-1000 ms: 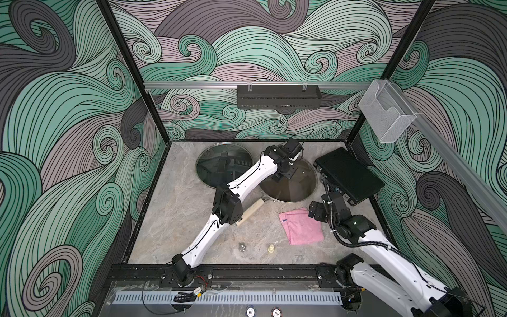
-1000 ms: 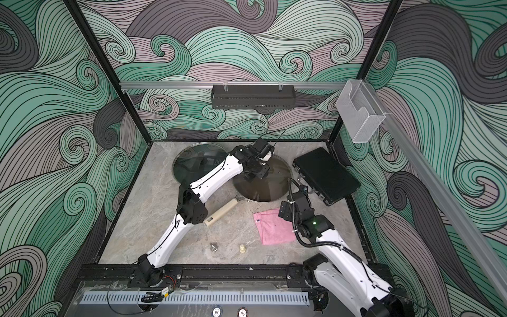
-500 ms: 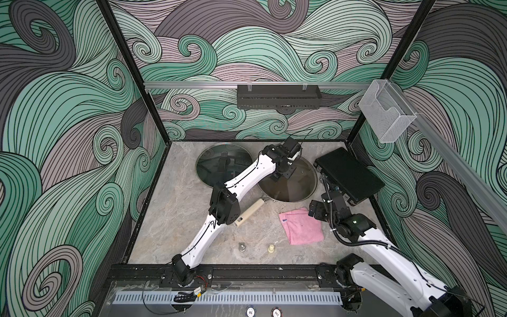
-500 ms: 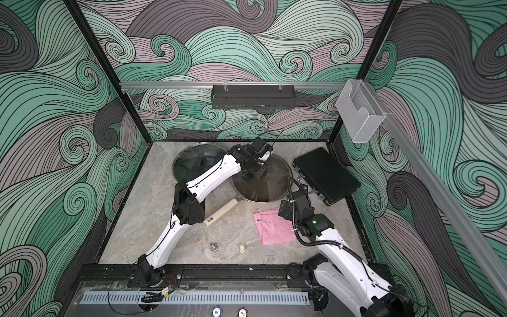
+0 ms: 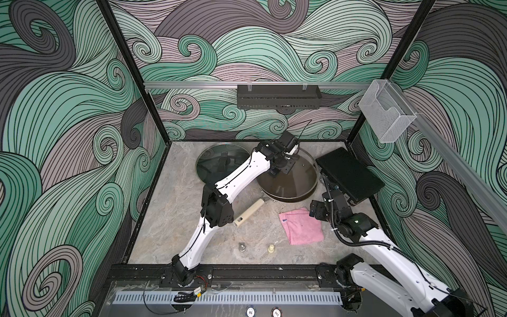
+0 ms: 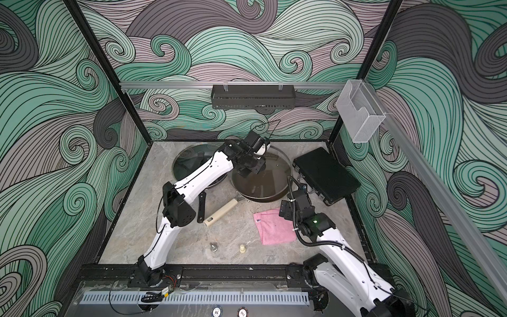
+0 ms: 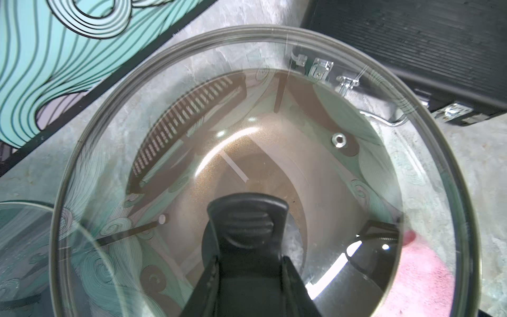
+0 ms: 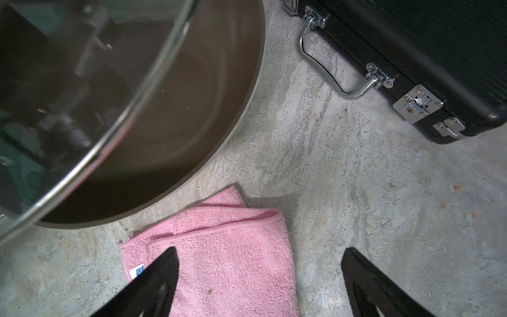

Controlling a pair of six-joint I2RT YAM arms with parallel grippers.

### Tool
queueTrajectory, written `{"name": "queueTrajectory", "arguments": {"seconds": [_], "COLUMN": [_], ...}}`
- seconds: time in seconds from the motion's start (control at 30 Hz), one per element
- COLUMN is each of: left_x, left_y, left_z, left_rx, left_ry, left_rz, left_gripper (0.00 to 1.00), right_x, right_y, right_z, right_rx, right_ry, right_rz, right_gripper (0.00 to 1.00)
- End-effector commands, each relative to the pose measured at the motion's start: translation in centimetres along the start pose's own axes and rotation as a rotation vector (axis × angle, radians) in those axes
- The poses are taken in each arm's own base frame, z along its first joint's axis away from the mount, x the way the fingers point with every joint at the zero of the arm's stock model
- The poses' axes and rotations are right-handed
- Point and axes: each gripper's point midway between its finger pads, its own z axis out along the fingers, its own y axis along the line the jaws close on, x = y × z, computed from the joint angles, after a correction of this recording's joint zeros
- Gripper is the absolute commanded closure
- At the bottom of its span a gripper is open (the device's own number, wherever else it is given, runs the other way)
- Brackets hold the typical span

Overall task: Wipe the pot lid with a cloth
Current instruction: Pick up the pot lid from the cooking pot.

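- Holding the glass lid (image 7: 274, 123) raised over the brown pan (image 8: 197, 115), I judge it heavy, slick and breakable; its black handle (image 7: 247, 216) is the safe hold.
- Pink cloth (image 8: 227, 247) lies folded just beside the pan: soft, light, floppy, best pinched at its folded edge.
- My left gripper (image 7: 248, 271) is clamped on that handle; my right gripper (image 8: 259, 255) hangs over the cloth, fingers spread wide, empty.

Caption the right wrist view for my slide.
Right tool open above the pink cloth, beside the brown pan and glass lid, black case nearby.
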Motion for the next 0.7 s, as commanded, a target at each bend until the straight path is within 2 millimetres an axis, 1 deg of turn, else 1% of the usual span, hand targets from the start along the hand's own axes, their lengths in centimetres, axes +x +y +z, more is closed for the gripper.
{"name": "queueTrajectory", "arguments": {"seconds": [0.0, 0.3, 0.5, 0.67], "left_x": [-6.8, -6.3, -5.5, -4.4], "left_y": [2.1, 4.8, 6.6, 8.0], "left_z": [-7.8, -10.6, -12.7, -14.0], "left_rx": [0.012, 0.006, 0.042, 0.042], "left_ry": [-0.301, -0.369, -0.421, -0.457], "left_rz": [-0.09, -0.171, -0.255, -0.295], "left_gripper": [1.0, 1.0, 1.0, 1.0], "right_x": [0.3, 3.5, 4.8, 6.2], "right_y": [0.1, 1.5, 2.0, 2.7], "right_z": [-0.6, 0.2, 0.8, 1.5], "right_rx": [0.006, -0.011, 0.008, 0.007], "right_ry": [0.036, 0.139, 0.193, 0.243], "right_rz": [-0.067, -0.14, -0.176, -0.207], "right_gripper": [0.08, 0.08, 0.08, 0.08]}}
